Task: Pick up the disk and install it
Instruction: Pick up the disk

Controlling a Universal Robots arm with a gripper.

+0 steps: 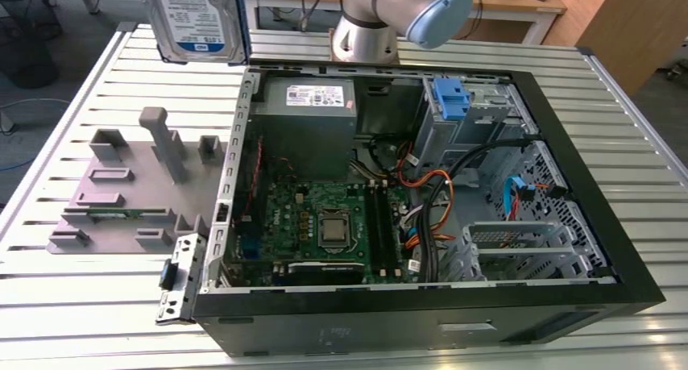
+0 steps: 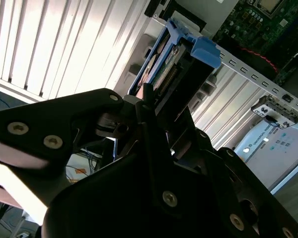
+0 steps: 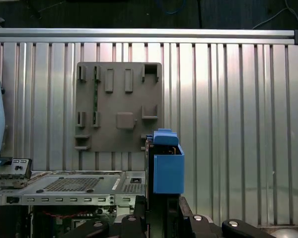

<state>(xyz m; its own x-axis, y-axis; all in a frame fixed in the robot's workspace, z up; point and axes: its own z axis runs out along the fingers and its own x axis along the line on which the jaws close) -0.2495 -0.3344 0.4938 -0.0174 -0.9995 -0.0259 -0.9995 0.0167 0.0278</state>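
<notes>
**Disk's up in the air, clamped tight**

The disk is held upright off the slatted table, at the exterior view's upper left, just outside the open computer case. In the second wrist view the gripper is seen closed narrow around the disk's blue-railed end.

A grey holder plate lies on the table beside the case. Inside the case, the power supply sits nearest the disk, a blue clip sits further along the far wall, and a tangle of cables is draped beside the motherboard.
</notes>
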